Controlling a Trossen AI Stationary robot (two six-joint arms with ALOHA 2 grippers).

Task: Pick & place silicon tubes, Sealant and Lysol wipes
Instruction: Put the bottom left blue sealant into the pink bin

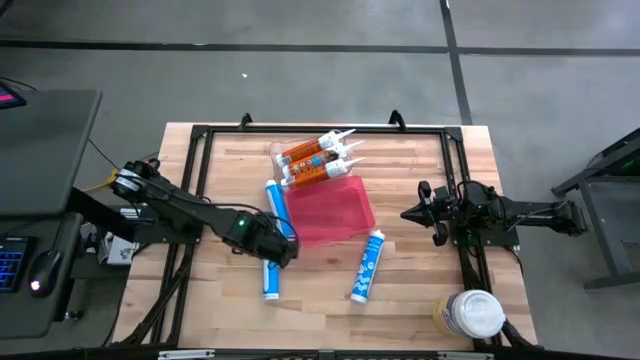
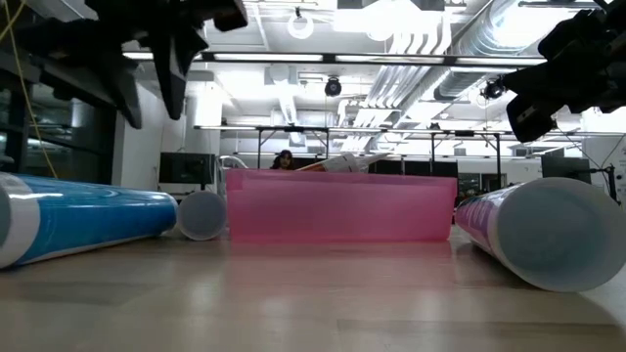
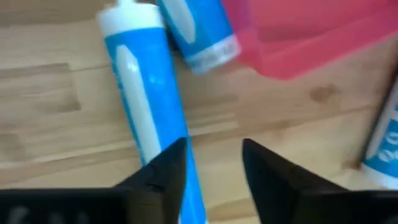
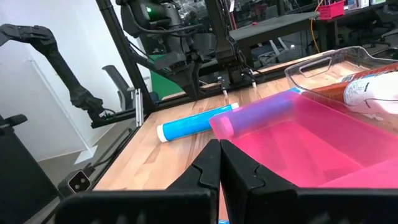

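Three blue-and-white silicone tubes lie on their sides on the wooden table. One tube is at the near left, one lies along the left wall of the pink tray, and one is near the tray's front. Orange sealant cartridges lie in a clear container behind the tray. The Lysol wipes canister stands upright at the near right corner. My left gripper is open, raised above the near-left tube. My right gripper is shut and empty, right of the tray.
A black frame runs around the table's edges. Bare wood lies in front of the tray, between the two near tubes. In the low view the pink tray stands between a tube on the left and one on the right.
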